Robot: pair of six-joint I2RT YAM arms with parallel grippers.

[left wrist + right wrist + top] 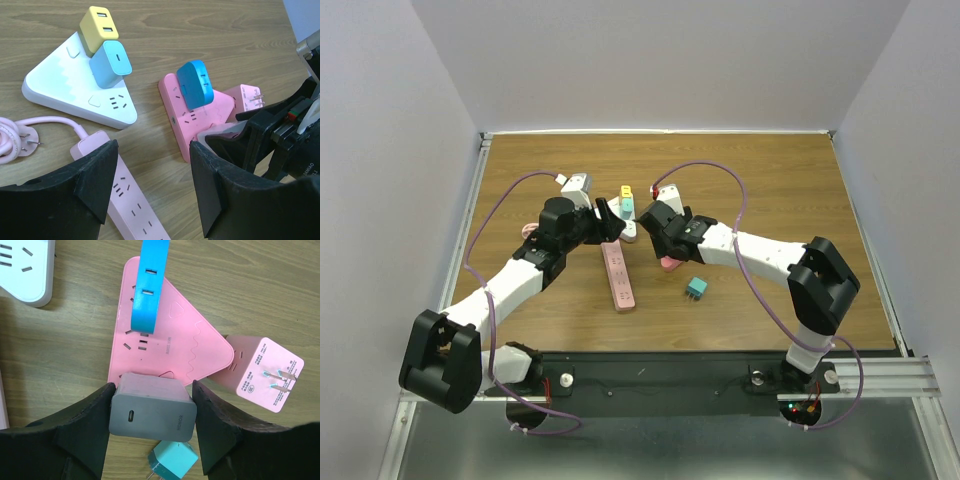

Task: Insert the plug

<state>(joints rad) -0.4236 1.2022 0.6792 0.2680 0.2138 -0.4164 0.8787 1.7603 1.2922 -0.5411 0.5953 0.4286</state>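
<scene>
My right gripper (152,390) is shut on a grey charger plug (150,415) and holds it at the near edge of the pink triangular power strip (170,340). A blue plug (150,285) stands inserted in that strip. My left gripper (152,145) is open and empty, over the bare wood between the long pink power strip (132,205) and the pink triangular strip (200,117). In the top view the left gripper (608,220) and the right gripper (658,222) sit close together at mid-table.
A white triangular strip (65,80) holds a yellow plug (99,27) and a light-blue plug (112,62). A loose pink cube plug (265,375) lies prongs-up to the right. A teal plug (175,462) lies near the grey charger. A pink cord plug (25,140) lies at the left.
</scene>
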